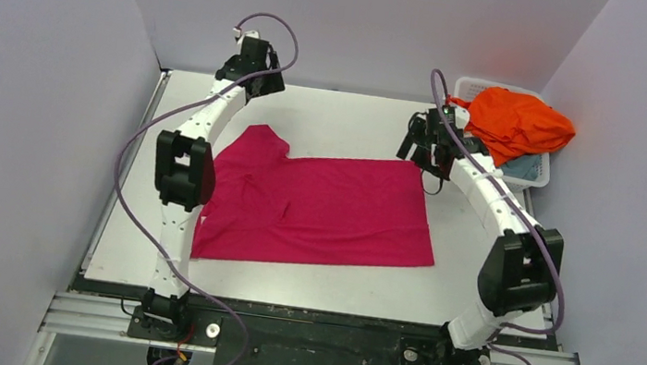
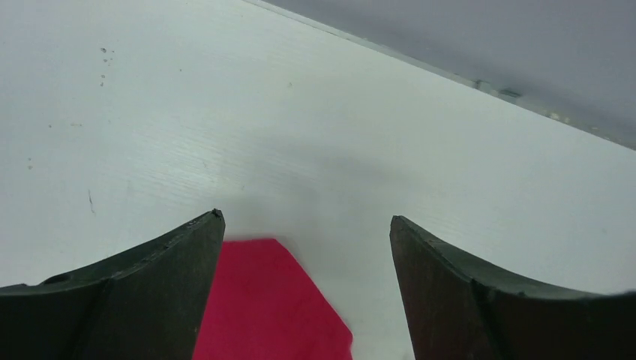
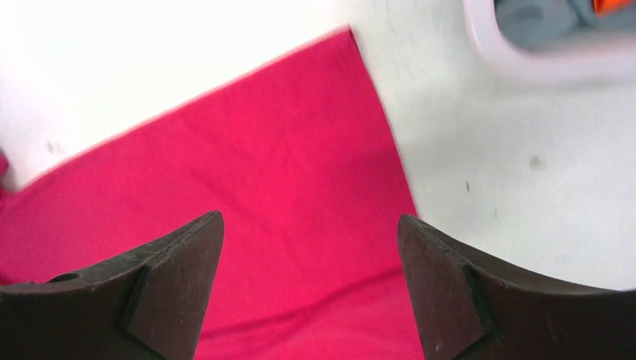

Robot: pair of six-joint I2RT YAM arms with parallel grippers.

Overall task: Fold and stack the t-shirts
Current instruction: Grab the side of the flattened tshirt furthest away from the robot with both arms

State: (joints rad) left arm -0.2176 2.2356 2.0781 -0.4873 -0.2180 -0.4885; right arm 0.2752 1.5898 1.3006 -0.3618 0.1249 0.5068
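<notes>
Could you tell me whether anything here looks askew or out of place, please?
Nothing looks damaged. The magenta t-shirt lies slightly askew on the table, with one sleeve poking out at its far left corner and a small crease near its middle. The orange t-shirt is heaped untidily over the white basket rim.

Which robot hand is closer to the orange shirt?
The right one. The right gripper hovers just beside the orange t-shirt in the basket. The left gripper is far across the table, by the pink t-shirt sleeve.

Bright even light, blurred wrist views
</notes>
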